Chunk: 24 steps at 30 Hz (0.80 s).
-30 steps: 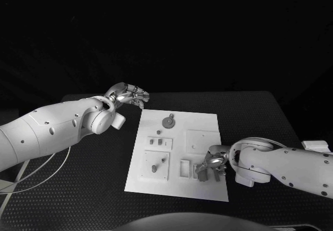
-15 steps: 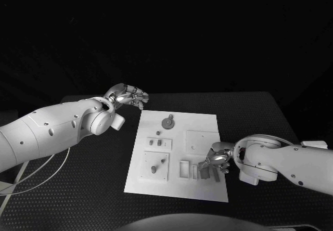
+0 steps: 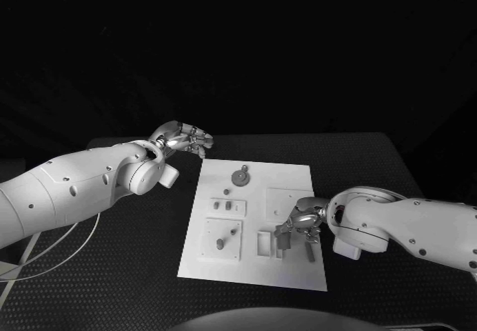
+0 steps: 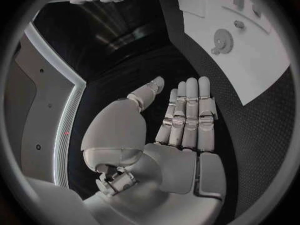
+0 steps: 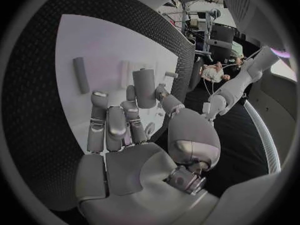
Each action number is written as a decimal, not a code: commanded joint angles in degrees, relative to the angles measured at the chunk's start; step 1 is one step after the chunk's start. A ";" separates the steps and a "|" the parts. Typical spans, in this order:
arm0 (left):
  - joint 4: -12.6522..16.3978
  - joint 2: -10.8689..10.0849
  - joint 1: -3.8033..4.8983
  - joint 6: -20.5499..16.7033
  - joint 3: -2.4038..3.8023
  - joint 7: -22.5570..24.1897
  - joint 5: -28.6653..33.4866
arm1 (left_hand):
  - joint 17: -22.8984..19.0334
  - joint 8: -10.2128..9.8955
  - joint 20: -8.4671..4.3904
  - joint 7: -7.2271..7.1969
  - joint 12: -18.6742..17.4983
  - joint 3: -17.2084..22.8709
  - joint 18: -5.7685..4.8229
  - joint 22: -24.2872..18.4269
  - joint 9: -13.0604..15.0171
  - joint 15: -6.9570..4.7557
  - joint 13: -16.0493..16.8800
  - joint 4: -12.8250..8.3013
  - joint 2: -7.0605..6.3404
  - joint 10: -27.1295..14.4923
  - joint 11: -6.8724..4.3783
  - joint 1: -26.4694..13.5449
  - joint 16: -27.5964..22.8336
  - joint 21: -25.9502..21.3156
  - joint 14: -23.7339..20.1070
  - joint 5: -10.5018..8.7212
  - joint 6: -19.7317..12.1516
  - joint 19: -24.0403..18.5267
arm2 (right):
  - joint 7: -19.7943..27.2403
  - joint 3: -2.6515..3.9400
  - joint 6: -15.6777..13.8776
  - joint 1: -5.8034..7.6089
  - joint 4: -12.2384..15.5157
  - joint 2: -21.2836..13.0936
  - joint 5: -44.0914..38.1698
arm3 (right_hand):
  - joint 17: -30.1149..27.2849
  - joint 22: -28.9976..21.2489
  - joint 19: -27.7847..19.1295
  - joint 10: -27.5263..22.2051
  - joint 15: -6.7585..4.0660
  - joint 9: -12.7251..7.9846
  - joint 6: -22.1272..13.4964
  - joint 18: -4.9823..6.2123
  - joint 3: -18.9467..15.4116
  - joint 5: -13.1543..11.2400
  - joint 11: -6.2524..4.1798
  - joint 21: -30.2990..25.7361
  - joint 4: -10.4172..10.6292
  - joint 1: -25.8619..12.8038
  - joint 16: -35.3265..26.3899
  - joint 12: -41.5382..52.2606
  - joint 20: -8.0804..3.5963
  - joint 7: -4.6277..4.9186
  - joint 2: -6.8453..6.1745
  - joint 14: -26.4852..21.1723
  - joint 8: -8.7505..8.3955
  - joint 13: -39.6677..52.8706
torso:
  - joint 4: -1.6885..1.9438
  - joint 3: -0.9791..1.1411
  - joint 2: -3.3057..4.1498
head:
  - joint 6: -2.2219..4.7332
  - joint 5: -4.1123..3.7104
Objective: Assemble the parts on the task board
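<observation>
surface: black, textured surface (image 3: 119,276) under a dark room; the white task board (image 3: 298,272) lies in its middle, long side running away from the robot.
left hand: the left hand (image 3: 185,136) hovers off the board's far left corner, over the black surface; in the left wrist view (image 4: 181,120) its fingers lie straight and side by side, thumb apart, holding nothing and touching nothing.
right hand: the right hand (image 3: 302,222) is over the near right part of the board; in the right wrist view (image 5: 122,125) a short grey cylinder (image 5: 144,88) stands upright, pinched between the thumb and a fingertip, while the other fingers stretch forward.
parts on the board: a round gear (image 3: 242,178) sits near the far end with a small peg (image 3: 245,166) just beyond it; two small pieces (image 3: 229,203) stand in the raised block at the left middle; a dark pin (image 3: 220,242) rests in the near left square plate.
loose part: a grey bar (image 3: 309,251) lies flat on the board near the right hand, apart from it, also seen in the right wrist view (image 5: 80,75).
</observation>
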 commanded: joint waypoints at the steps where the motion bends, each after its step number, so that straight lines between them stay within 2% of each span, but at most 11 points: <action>1: 0.17 0.20 0.05 0.39 0.03 0.23 0.32 | 0.07 0.35 0.04 -0.10 0.18 0.01 0.61 0.08 -0.08 -0.10 -0.06 0.27 0.00 -0.41 -0.10 -0.49 -0.36 -0.40 0.41 -0.03 -0.46 0.31 | -0.82 -0.02 -1.36 0.01 -0.98 1.38 4.84 | -0.22 0.32 0.18 1.76 -0.18 -0.04 0.38 1.71 2.78 0.25 -1.25 0.20 -2.56 3.57 -0.40 -0.22 -0.06 0.08 4.10 0.13 -0.04 0.04 | -0.02 -0.03 0.02 | 0.02 -0.04; 8: 0.18 0.28 0.05 0.48 0.03 0.20 0.32 | 0.10 0.36 0.04 -0.10 0.18 0.01 0.61 0.08 -0.09 -0.10 -0.06 0.29 0.01 -0.42 -0.10 -0.49 -0.37 -0.41 0.41 -0.03 -0.46 0.31 | -1.15 -0.19 -0.77 -0.03 -3.15 4.17 5.44 | -0.27 0.36 0.18 1.56 -0.20 -0.18 0.45 1.71 2.52 0.25 -1.23 0.18 -2.30 2.64 -0.50 -0.43 -0.01 0.10 3.85 0.05 -0.27 -0.08 | 0.08 0.05 0.06 | 0.00 0.01; 11: 0.14 0.32 0.05 0.53 0.03 0.16 0.32 | 0.11 0.37 0.05 -0.10 0.18 0.01 0.61 0.09 -0.09 -0.10 -0.06 0.31 0.02 -0.42 -0.10 -0.50 -0.39 -0.41 0.41 -0.03 -0.45 0.31 | -1.19 -0.35 -0.73 -0.12 -3.86 5.22 5.58 | -0.12 0.38 0.19 1.76 -0.22 -0.32 0.67 1.71 2.40 0.24 -1.26 0.13 -1.96 1.54 -0.55 -0.44 0.02 0.07 3.95 0.09 -0.46 0.28 | 0.01 0.05 0.03 | -0.07 0.16; 24: 0.23 0.23 0.06 0.67 0.03 0.02 0.32 | 0.18 0.42 0.06 -0.11 0.17 0.00 0.60 0.11 -0.11 -0.09 -0.06 0.43 0.07 -0.45 -0.08 -0.59 -0.44 -0.44 0.41 -0.03 -0.43 0.31 | -1.47 -0.42 1.51 -0.45 -5.18 6.46 4.98 | -0.10 0.44 0.13 2.14 -0.27 -0.56 1.01 1.71 2.44 0.24 -1.31 0.03 -1.55 -0.35 -0.65 -0.40 0.00 0.02 4.08 -0.01 -0.82 1.10 | -0.05 0.06 0.03 | -0.47 0.41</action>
